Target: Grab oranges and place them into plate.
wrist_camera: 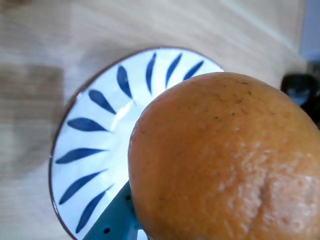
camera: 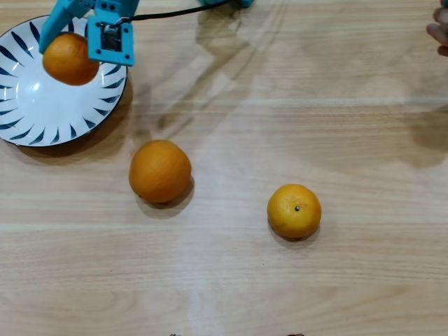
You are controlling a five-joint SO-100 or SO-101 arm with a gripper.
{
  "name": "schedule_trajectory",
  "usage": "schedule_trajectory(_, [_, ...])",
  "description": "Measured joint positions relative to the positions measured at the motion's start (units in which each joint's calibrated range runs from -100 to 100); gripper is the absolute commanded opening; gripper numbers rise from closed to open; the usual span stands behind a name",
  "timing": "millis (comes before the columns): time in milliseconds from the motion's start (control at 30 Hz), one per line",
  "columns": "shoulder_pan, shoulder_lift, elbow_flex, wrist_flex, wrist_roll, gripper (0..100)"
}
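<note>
My blue gripper [camera: 70, 49] is shut on the small deep orange [camera: 68, 60] and holds it above the white plate with dark blue strokes [camera: 31, 112] at the far left. In the wrist view this orange [wrist_camera: 225, 160] fills the right side, with the plate [wrist_camera: 90, 125] below it and one blue finger [wrist_camera: 117, 220] at its lower edge. The larger deep orange [camera: 159, 171] lies on the table just right of and nearer than the plate. The yellower orange with a dark stem dot [camera: 294, 211] lies further right.
The table is light wood [camera: 280, 105]. A black cable [camera: 168, 12] runs from the gripper's camera mount off to the right. Part of a person's hand [camera: 439, 31] shows at the far right edge.
</note>
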Motion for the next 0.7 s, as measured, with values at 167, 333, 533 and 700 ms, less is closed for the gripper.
schedule_trajectory(167, [7.9,6.4,0.1,-0.3,0.1,25])
schedule_trajectory(333, [13.2,10.7,0.5,3.9,0.1,25])
schedule_trajectory(533, [15.3,12.4,0.4,4.8,0.1,26])
schedule_trajectory(700, [15.1,12.4,0.4,4.8,0.1,45])
